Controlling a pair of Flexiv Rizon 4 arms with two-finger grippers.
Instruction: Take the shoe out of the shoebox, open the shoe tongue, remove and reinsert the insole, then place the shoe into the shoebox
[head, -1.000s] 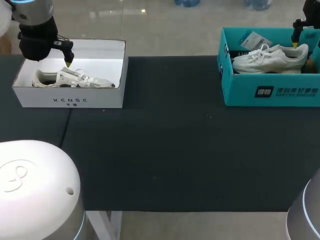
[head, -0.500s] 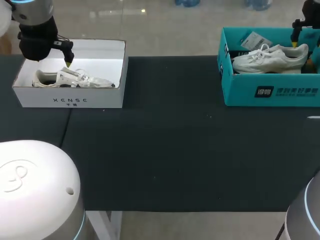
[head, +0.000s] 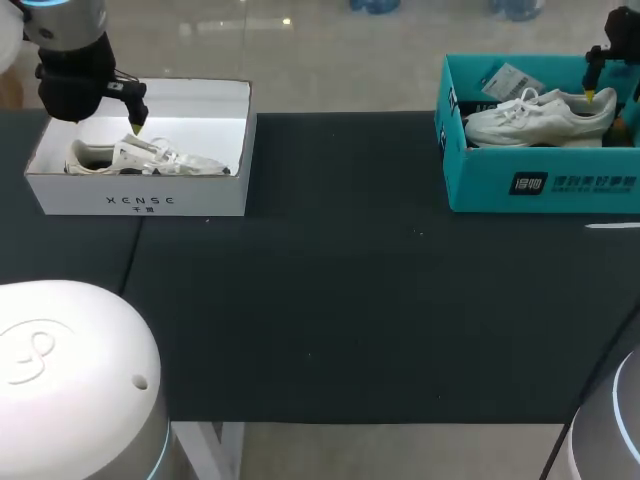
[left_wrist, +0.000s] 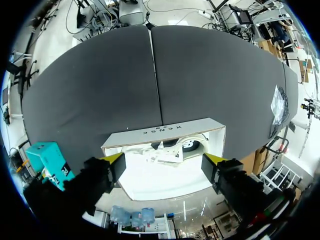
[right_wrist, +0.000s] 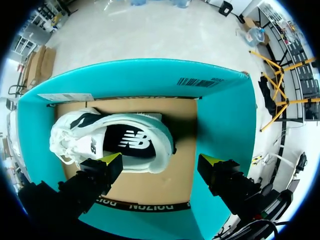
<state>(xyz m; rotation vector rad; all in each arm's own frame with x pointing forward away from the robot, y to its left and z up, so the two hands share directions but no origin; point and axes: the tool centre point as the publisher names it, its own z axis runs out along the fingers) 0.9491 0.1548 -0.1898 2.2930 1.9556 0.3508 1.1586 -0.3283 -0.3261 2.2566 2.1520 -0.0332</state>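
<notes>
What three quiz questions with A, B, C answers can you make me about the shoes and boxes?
1. Where is the shoe under the right end effector? A in the teal box; B on the floor; C on a chair.
2. How many boxes stand on the table? A one; B two; C three.
3. How is the right end effector? A shut on a shoe; B shut on a box wall; C open.
Answers: 1 A, the shoe lies inside the teal walls. 2 B, a teal box and a white box. 3 C, its fingers stand wide apart above the shoe, touching nothing.
</notes>
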